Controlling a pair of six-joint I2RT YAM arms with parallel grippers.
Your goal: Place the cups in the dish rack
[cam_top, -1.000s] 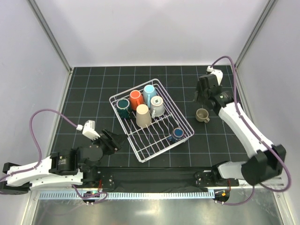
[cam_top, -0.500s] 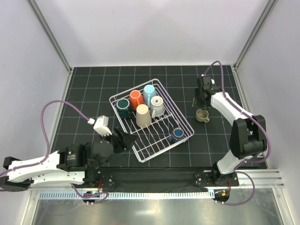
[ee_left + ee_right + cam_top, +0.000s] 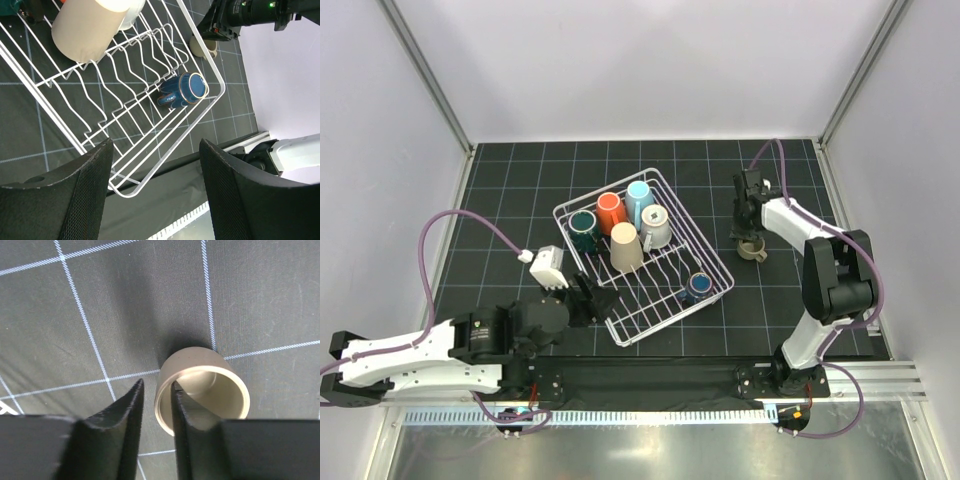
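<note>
Right claw (image 3: 157, 386) is down over the olive cup (image 3: 202, 392). The cup stands upright on the table (image 3: 60, 315), right of the rack (image 3: 655, 290) and apart from it. It is the only cup seen outside the rack.

The fingers are narrowly spread astride the cup's wall, one inside the mouth and one outside. A sliver of shadow shows between the outer finger and the wall, so I read it as not pinched yet.

Left claw (image 3: 156, 150) is wide spread and empty, hovering over the rack's near corner.

Risks:
- The grip takes one thin wall only, off the cup's middle. On lift the cup will likely hang askew or swivel. Smooth glaze against hard fingers could slip.
- If one finger bears on the wall before the other, the cup may scoot or tip before the pinch sets.
- The carry must clear the rack's raised wire rim. A low pass could knock the cup loose.
- The left claw sits by the rack. The arms could crowd if the drop is made at that corner. Free room appears among the tines between the tumbler (image 3: 626, 248) and the navy cup (image 3: 698, 287).

Materials:
- Cup: small, round, olive-beige, satin sheen, thin even rim. No handle shows from the wrist.
- Rack: white coated wire, open grid floor, wavy tines.
- Table: matte black mat with pale grid lines.
- Claw fingers: black, hard-looking, tapering to blunt tips.
</note>
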